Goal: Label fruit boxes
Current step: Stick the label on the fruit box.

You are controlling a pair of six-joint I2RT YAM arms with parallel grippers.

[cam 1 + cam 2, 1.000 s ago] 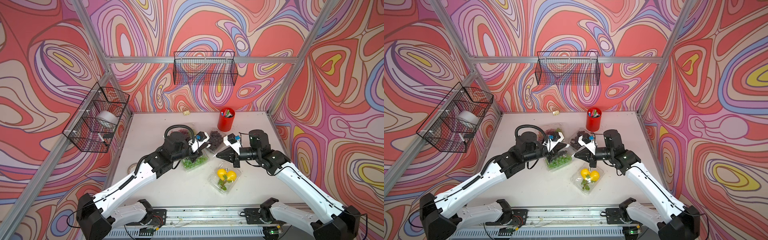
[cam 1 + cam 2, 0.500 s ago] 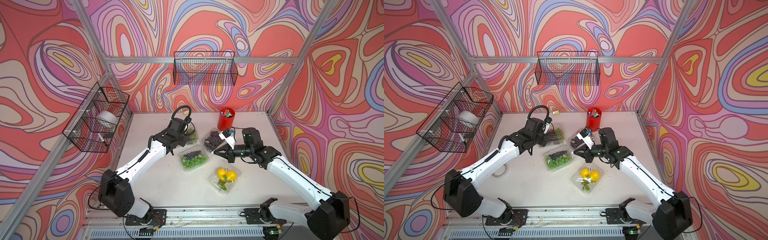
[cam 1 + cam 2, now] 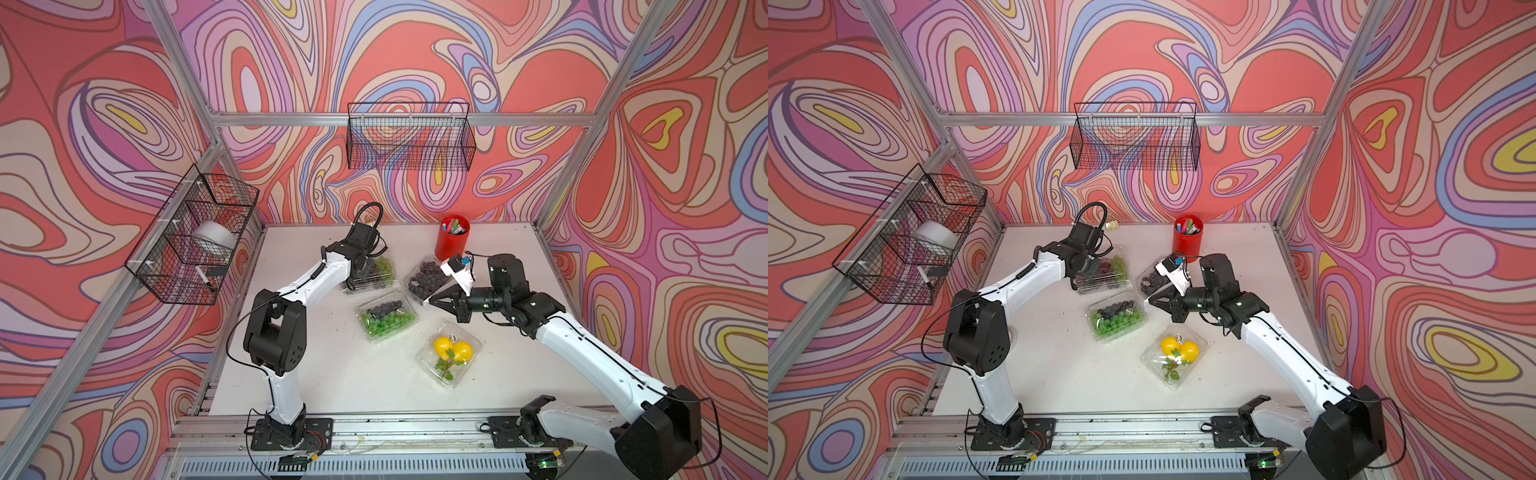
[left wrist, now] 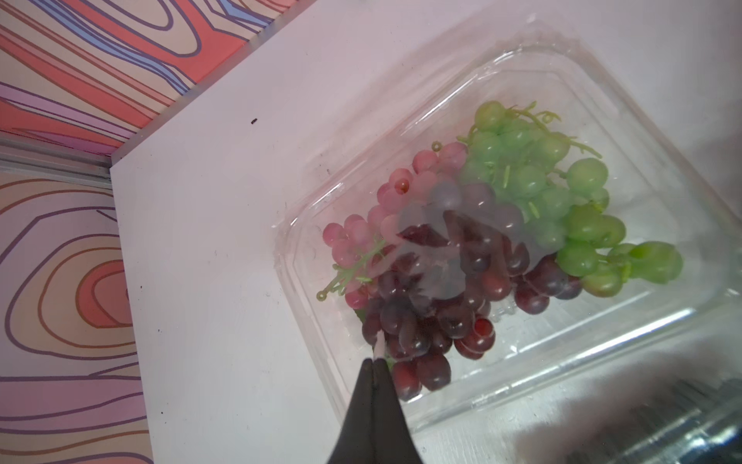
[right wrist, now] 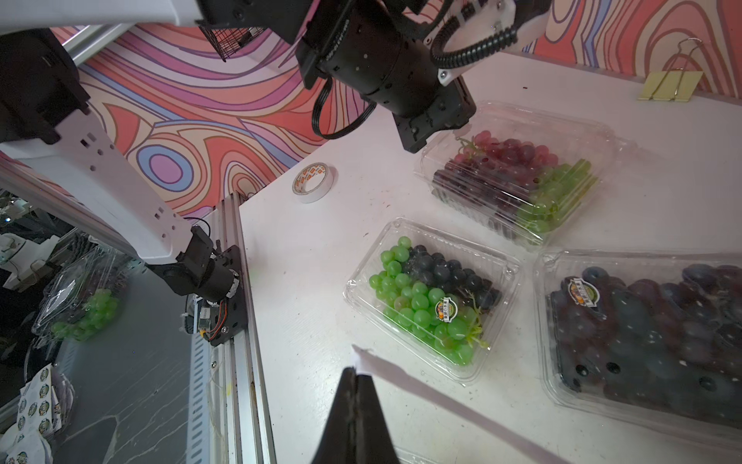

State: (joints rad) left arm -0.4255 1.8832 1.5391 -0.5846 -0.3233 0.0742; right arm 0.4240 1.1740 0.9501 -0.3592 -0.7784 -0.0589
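Both tools are pinching bits of white paper close to the red pen cup [image 3: 452, 243].
The left tool [image 4: 374, 363], tips pressed together on a small white scrap [image 4: 378, 345], is hanging over the red-green grape box [image 3: 374, 272], which is sitting on the table [image 3: 332, 374] near the cup on the left arm's side. The right tool [image 5: 356, 373] is pinching a white paper strip [image 5: 441, 397] at the near edge of the dark grape box [image 3: 426, 280], just in front of the cup. The green-and-dark grape box [image 3: 386, 318] and the lemon box [image 3: 451, 353] are lying farther from the cup, toward the robot.
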